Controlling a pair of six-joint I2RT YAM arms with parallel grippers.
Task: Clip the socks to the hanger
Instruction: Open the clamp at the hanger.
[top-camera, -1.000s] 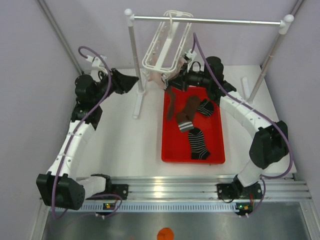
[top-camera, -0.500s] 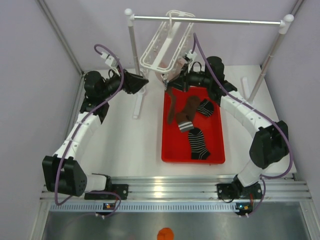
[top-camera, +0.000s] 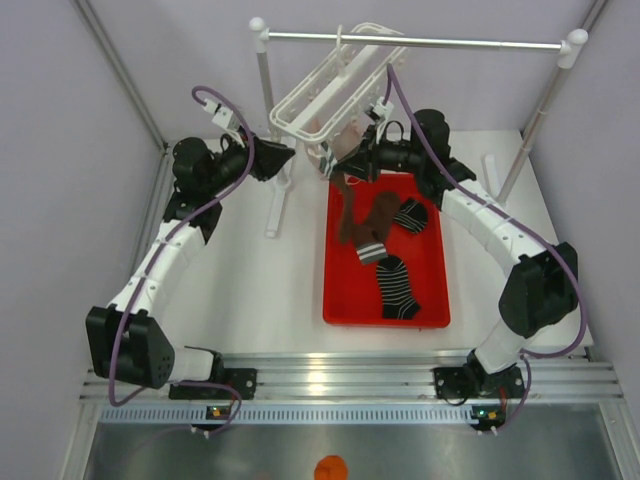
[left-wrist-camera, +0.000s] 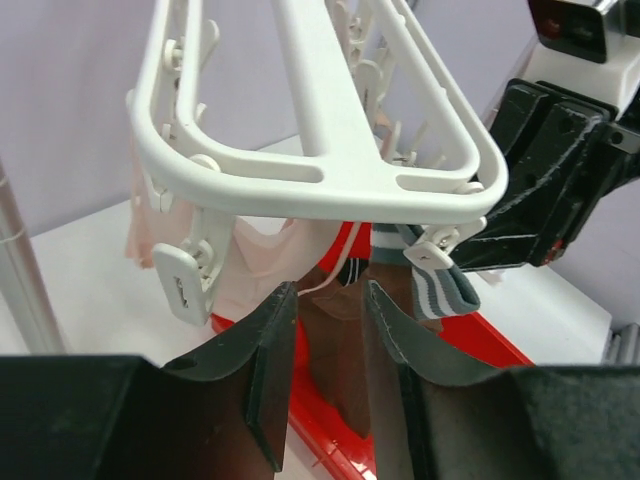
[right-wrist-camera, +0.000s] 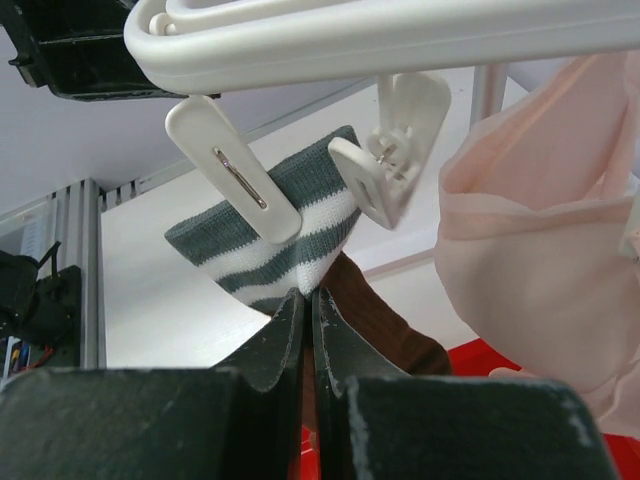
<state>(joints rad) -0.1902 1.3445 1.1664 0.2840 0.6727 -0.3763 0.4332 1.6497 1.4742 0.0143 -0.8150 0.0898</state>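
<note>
Both arms are reaching in toward the hanger (top-camera: 325, 92). The left hand (left-wrist-camera: 327, 295) is hovering just under its end with fingers apart, and the right hand (right-wrist-camera: 309, 298) is pinching a sock (right-wrist-camera: 312, 232) cuff right beneath it.

Bright, even overhead light, soft faint shadows on table (top-camera: 250, 290), mild glare on hanger (left-wrist-camera: 330, 170), near foreground blurred in wrist views, top view sharp

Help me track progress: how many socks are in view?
4. One brown sock is pinched by the right end effector under the hanger; a second brown sock and two black striped socks lie in the red tray.
</note>
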